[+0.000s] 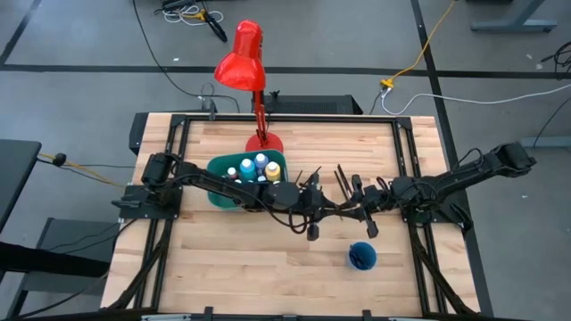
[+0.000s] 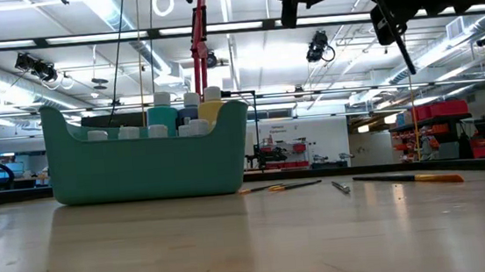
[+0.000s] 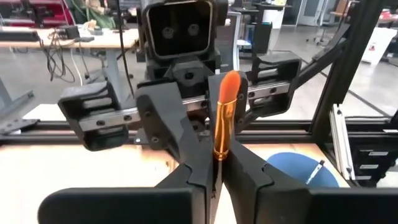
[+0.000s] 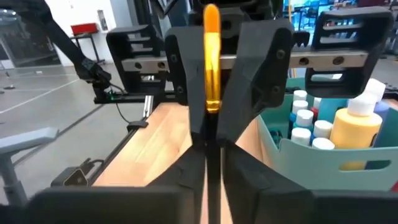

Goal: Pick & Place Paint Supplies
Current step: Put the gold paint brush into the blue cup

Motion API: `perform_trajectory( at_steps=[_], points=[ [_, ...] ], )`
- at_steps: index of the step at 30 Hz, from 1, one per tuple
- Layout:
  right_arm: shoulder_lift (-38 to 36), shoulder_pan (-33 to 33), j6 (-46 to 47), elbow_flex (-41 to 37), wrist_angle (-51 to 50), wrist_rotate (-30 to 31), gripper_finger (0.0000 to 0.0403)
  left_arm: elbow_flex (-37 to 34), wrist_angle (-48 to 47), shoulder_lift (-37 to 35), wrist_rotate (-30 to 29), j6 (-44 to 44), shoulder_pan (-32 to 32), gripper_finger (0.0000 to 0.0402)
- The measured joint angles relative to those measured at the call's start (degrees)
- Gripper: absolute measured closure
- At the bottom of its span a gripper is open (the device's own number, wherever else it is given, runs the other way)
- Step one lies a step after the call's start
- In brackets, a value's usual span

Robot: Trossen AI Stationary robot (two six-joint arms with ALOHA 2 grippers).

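Observation:
One paintbrush with an orange bristle tip, gold ferrule and dark handle (image 3: pixel 221 130) (image 4: pixel 211 68) stands about upright between my two grippers over the table's middle. My left gripper (image 1: pixel 326 211) and my right gripper (image 1: pixel 354 212) face each other, fingertip to fingertip, both shut on this brush. Its dark handle (image 2: pixel 403 47) hangs below them. Several white-capped paint bottles (image 1: pixel 259 167) (image 4: pixel 354 124) stand in the teal bin (image 2: pixel 148 162). Other brushes lie flat on the table (image 1: pixel 343 174) (image 2: pixel 405 177). The blue cup (image 1: pixel 361 256) stands near the front. My left gripper pinches the brush between its two fingers just below the gold ferrule (image 3: pixel 218 160). The fingers lie level, coming from the table's left, across the brush. The brush stands bristles up, clear of the table. My right gripper pinches the brush's dark handle (image 4: pixel 211 146) between its two fingers, just under the gold part. The fingers lie level, coming from the table's right, across the brush. The handle's lower end (image 2: pixel 411 68) hangs slightly slanted, well above the table.
A red desk lamp (image 1: pixel 245 62) stands with its base (image 1: pixel 264 141) at the far edge behind the bin. The blue cup also shows in the left wrist view (image 3: pixel 298 171), with a brush (image 3: pixel 317 168) in it. Dark rails (image 1: pixel 406 169) frame the table.

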Motion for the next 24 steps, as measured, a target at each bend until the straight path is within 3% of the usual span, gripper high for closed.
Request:
perform_trajectory(
  at_steps=[2, 9, 19, 24],
  points=[
    [0.00, -0.02, -0.07, 0.00, -0.05, 0.00, 0.0377, 0.01, -0.35, -0.06, 0.05, -0.79, 0.00, 0.0362],
    [-0.02, 0.20, 2.13, 0.00, 0.04, -0.95, 0.0379, 0.01, -0.03, -0.09, -0.06, -0.68, -0.04, 0.0362],
    [-1.94, 0.74, 1.65, 0.00, -0.92, 2.38, 0.0377, 0.05, -0.04, -0.11, -2.90, -1.41, -0.28, 0.0295],
    [-6.10, 1.30, 3.49, 0.00, -7.37, 2.93, 0.0375, -0.01, -1.08, -0.22, -6.17, 1.37, -0.46, 0.0274]
  ],
)
